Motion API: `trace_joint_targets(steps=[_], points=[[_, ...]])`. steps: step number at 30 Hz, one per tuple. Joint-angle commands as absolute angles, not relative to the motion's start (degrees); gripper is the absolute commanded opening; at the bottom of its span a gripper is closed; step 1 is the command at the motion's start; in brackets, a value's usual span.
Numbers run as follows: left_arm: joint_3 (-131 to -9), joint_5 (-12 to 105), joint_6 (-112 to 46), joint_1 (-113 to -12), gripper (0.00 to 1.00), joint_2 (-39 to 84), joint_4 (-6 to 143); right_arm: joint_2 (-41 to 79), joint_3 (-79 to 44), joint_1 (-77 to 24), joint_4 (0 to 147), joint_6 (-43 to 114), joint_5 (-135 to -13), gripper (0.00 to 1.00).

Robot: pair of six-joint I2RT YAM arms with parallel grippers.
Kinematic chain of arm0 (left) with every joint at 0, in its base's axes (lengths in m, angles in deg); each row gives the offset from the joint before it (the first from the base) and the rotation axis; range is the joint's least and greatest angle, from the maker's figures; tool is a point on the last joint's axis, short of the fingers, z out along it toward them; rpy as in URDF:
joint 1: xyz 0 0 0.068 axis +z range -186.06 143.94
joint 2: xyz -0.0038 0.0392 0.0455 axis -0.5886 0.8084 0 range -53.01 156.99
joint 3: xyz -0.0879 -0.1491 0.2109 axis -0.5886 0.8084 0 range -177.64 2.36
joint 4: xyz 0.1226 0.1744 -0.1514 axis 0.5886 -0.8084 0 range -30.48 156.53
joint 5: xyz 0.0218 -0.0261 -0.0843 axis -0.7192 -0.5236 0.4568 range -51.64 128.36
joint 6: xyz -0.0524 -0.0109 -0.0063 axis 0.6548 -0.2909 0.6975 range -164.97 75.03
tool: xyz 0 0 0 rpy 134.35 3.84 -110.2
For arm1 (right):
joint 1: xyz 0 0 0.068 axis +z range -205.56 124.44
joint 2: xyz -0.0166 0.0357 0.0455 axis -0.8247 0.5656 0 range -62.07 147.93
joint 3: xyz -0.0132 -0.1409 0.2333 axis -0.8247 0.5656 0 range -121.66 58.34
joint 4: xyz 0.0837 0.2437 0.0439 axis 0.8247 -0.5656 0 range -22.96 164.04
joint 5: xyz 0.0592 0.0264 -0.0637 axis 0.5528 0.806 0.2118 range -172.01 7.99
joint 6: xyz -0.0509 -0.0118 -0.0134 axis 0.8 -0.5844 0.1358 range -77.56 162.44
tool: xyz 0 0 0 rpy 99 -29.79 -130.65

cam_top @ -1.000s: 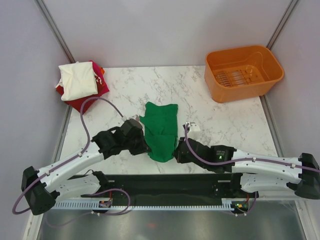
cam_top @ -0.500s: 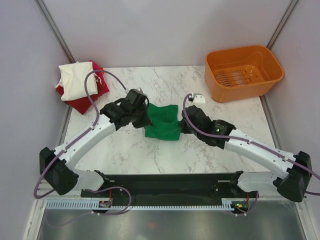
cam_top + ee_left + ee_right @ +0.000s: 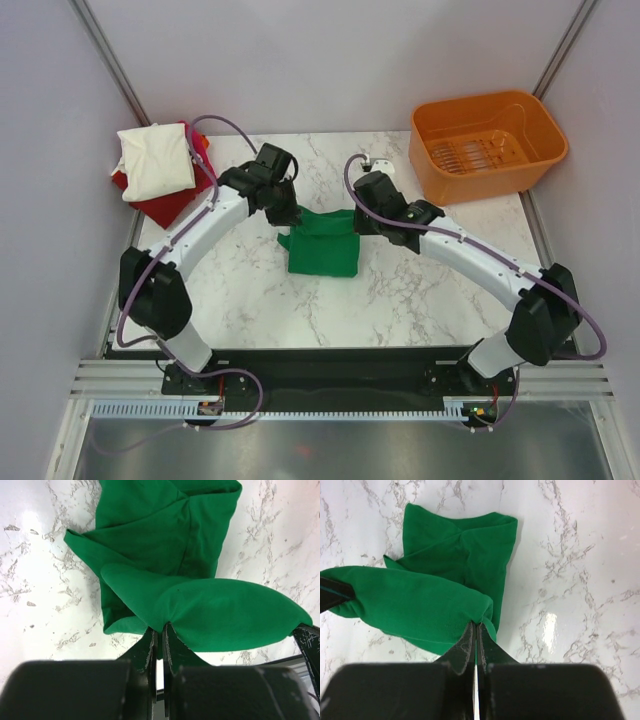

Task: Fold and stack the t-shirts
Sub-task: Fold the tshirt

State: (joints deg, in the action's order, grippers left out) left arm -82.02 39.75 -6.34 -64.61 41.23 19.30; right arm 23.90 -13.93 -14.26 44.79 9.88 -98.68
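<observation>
The green t-shirt lies folded over on the marble table, its far edge lifted between both grippers. My left gripper is shut on the shirt's left far corner; in the left wrist view the cloth bunches at the gripper. My right gripper is shut on the right far corner, and the cloth pinches at the gripper in the right wrist view. A stack with a cream-white t-shirt on top of a red one sits at the far left corner.
An orange plastic basket stands at the far right corner of the table. Grey walls close in the far side, left and right. Both arms arch over the middle of the table from their bases at the near edge.
Both grippers have carried the shirt's near edge away from the bases toward the far side, folding the long green shirt in half. The arms now stretch much farther out.
</observation>
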Motion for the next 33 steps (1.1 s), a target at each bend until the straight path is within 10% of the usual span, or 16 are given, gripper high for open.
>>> trace_joint_targets(steps=[1,11,14,15,20,28,31,33], points=[[-85.88,42.40,-9.98,-62.96,0.07,44.01,19.24,27.04,-17.86,-16.35,46.18,12.64,-96.25,0.00],[-96.77,44.70,-12.18,-60.06,0.12,58.84,18.98,39.34,-25.84,-21.27,46.88,13.70,-92.13,0.02],[-102.20,43.63,-12.53,-58.21,0.41,64.65,18.80,45.14,-31.10,-23.73,46.80,14.22,-90.28,0.44],[-104.32,45.64,-12.80,-57.42,0.58,68.68,18.45,46.72,-32.96,-24.61,46.62,14.49,-90.01,0.74],[-123.01,46.80,-12.36,-53.46,0.73,76.62,11.27,55.70,-51.73,-30.41,40.93,18.17,-87.73,0.88],[-116.58,38.63,-12.27,-53.81,0.70,62.07,11.06,44.30,-40.86,-30.86,45.62,21.79,-80.39,0.83],[-105.87,41.34,-13.49,-55.82,0.66,57.39,17.46,40.86,-28.73,-30.86,55.18,17.84,-67.15,0.54],[-99.26,47.55,-14.90,-57.67,0.64,54.84,23.68,40.76,-23.86,-30.95,61.01,14.06,-60.51,0.16]])
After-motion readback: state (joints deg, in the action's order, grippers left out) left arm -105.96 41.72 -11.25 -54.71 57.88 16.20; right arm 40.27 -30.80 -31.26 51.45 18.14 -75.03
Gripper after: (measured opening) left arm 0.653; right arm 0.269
